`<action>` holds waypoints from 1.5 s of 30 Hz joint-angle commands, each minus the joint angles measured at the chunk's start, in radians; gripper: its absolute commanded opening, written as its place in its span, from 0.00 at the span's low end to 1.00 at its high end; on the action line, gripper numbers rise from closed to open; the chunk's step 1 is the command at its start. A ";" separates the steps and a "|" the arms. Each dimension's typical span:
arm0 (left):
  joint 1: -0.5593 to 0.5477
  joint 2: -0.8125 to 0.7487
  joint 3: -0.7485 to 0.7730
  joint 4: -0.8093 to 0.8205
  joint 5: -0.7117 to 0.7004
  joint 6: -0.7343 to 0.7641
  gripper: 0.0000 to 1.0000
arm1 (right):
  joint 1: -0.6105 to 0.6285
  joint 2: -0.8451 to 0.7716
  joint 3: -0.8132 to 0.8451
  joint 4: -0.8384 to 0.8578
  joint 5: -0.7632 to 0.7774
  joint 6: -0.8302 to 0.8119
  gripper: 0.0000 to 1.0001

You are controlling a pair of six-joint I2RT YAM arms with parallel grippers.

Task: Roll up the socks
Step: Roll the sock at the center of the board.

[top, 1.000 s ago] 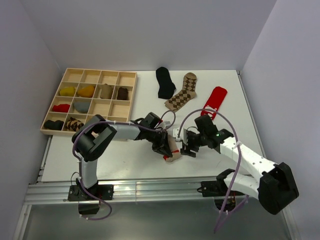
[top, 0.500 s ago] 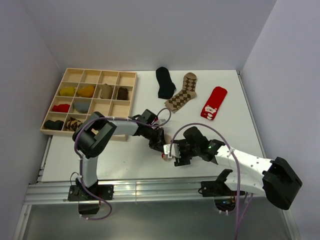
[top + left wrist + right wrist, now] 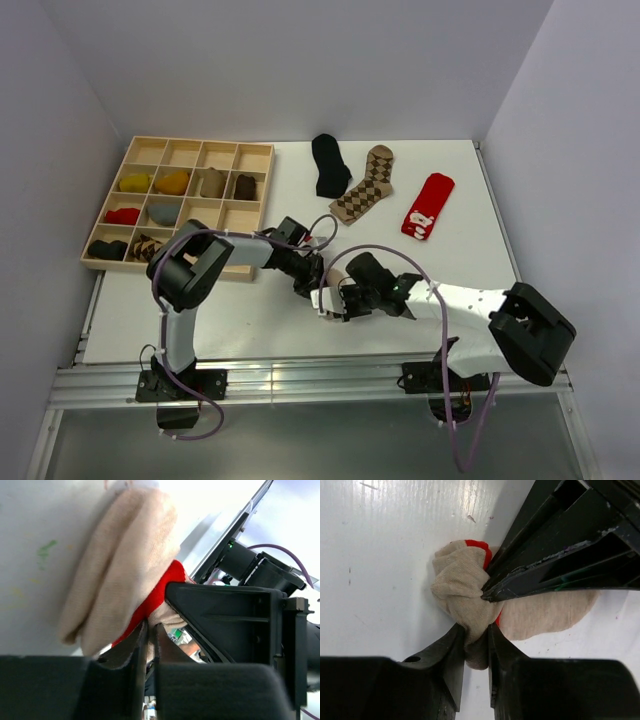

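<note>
A tan sock with red trim lies bunched on the white table near the front middle. My left gripper is shut on a fold of its fabric, at the red edge. Seen from the right wrist, the left gripper's black fingers reach in from the upper right and pinch the bunch. My right gripper is shut on the lower end of the same tan bunch. Both grippers meet at the sock. The flat part of the sock spreads toward the back.
Three loose socks lie at the back: a black one, a brown argyle one and a red one with a white figure. A pale wooden grid tray at the back left holds several rolled socks.
My right gripper has swung left to the tan sock and closed on it from wide open. My left gripper has kept its hold and shifted slightly left.
</note>
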 commanded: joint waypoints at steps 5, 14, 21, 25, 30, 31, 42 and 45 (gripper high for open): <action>0.018 -0.135 -0.141 0.173 -0.170 -0.043 0.34 | -0.034 0.117 0.201 -0.302 -0.147 -0.012 0.17; 0.024 -0.504 -0.437 0.429 -0.529 -0.153 0.39 | -0.154 0.393 0.469 -0.691 -0.308 -0.107 0.18; -0.035 -0.871 -0.650 0.474 -0.894 -0.060 0.41 | -0.265 0.683 0.796 -1.099 -0.435 -0.248 0.20; -0.215 -0.976 -0.672 0.471 -1.237 0.150 0.46 | -0.307 0.853 0.948 -1.262 -0.462 -0.277 0.21; -0.456 -0.826 -0.562 0.437 -1.448 0.320 0.50 | -0.307 0.964 1.033 -1.301 -0.452 -0.225 0.22; -0.520 -0.786 -0.534 0.416 -1.480 0.375 0.50 | -0.307 0.976 1.040 -1.302 -0.449 -0.216 0.22; -0.677 -0.425 -0.349 0.509 -1.539 0.689 0.61 | -0.307 0.995 1.034 -1.268 -0.434 -0.176 0.21; -0.677 -0.388 -0.336 0.520 -1.466 0.762 0.60 | -0.309 0.996 1.027 -1.256 -0.426 -0.169 0.21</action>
